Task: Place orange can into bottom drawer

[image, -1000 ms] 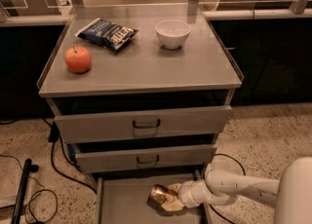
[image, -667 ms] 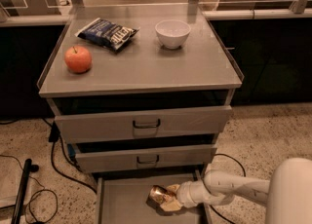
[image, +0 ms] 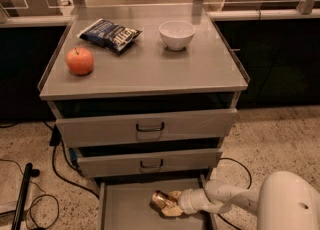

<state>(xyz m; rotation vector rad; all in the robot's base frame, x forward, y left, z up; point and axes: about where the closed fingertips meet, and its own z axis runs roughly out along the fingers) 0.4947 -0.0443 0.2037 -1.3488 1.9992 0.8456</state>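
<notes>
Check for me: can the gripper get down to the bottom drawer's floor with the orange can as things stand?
Probably yes. The bottom drawer is pulled out, and the gripper is inside it, low over the floor, with the orange can at its tip. The middle drawer sits further back, so nothing seems to block the way.

My white arm stretches low and leftward from my rounded body, wrist slanting downward, and my gripper at its end sits inside the bottom drawer, fingers clamped on the orange can.
</notes>
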